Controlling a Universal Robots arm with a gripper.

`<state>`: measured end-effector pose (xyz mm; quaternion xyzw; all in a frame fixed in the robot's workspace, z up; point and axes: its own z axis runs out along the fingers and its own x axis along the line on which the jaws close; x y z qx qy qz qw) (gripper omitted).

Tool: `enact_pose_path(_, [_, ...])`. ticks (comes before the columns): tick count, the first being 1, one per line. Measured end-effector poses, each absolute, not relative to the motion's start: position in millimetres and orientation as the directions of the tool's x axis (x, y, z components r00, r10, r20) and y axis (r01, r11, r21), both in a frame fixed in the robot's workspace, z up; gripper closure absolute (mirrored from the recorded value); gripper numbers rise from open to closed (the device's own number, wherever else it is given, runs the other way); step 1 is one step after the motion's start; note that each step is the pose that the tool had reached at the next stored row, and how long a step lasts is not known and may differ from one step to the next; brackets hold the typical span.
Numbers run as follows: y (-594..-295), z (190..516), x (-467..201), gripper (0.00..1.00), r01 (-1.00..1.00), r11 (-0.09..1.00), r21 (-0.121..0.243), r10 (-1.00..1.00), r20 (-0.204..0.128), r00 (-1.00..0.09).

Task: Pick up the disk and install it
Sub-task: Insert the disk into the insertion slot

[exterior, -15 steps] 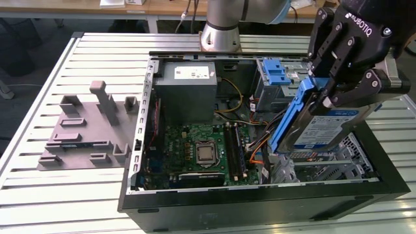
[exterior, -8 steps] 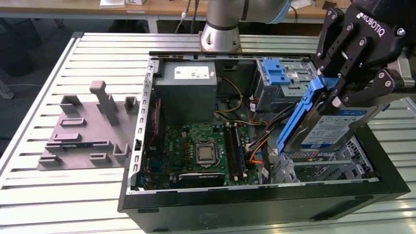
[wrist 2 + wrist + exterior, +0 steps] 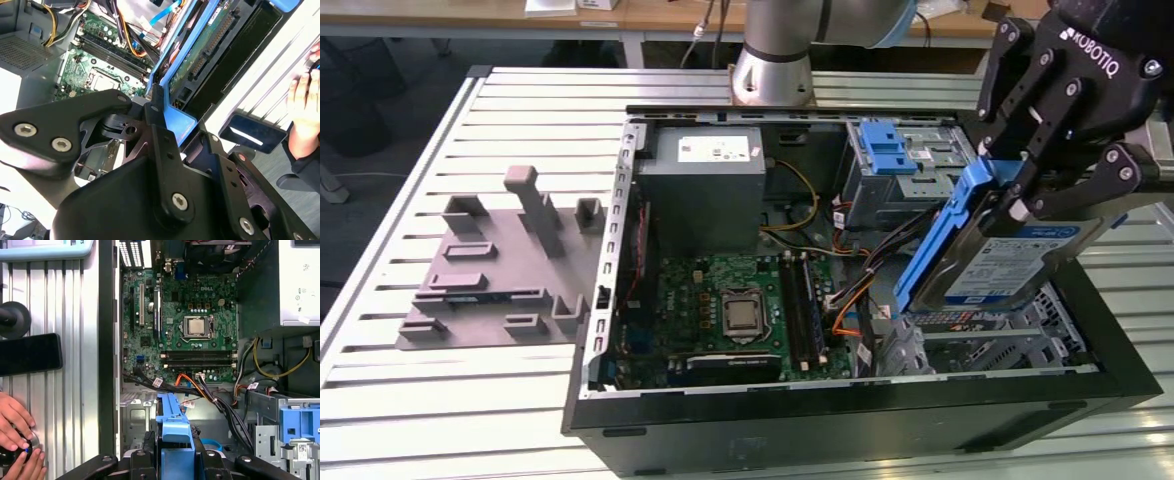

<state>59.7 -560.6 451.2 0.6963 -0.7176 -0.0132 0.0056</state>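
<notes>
**Now: disk held high over the open case, nothing seated yet**

Up at the exterior view's right, the robot's hand [image 3: 1057,190] is clenched on the disk [image 3: 1001,255], gripping it by the upper end of its blue carrier frame [image 3: 947,230]. The disk hangs steeply tilted, label outward, above the near corner of the case [image 3: 854,440], over the metal drive cage [image 3: 987,345] and not in it.

What worries me, watching this, is the grip. It seems to bite on plastic at one end only, so the heavy metal body could swing or slide if the arm jolts. The bundle of cables [image 3: 854,295] lies just beside the disk's lower edge, and a tilted descent could snag them or press them into the cage. A corner that misses the cage rails might jam, or knock toward the motherboard [image 3: 734,300].

Each camera adds something. From the exterior view I get the tilt and the height above the cage. In the second wrist view I see the disk's underside, its green circuit board [image 3: 210,45] and connector, which the exterior view hides. Both wrist views show a person [image 3: 302,107] at the tabletop [image 3: 75,390] beside the case, close enough to matter if the arm swings wide. In the first wrist view those fingers [image 3: 15,432] rest on a small dark object.
</notes>
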Motion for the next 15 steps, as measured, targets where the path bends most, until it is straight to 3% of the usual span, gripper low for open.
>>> enact_pose_path(15, [-561, 445, 73, 0.64, -0.999, 0.030, 0.027, -0.999, -0.010, -0.030])
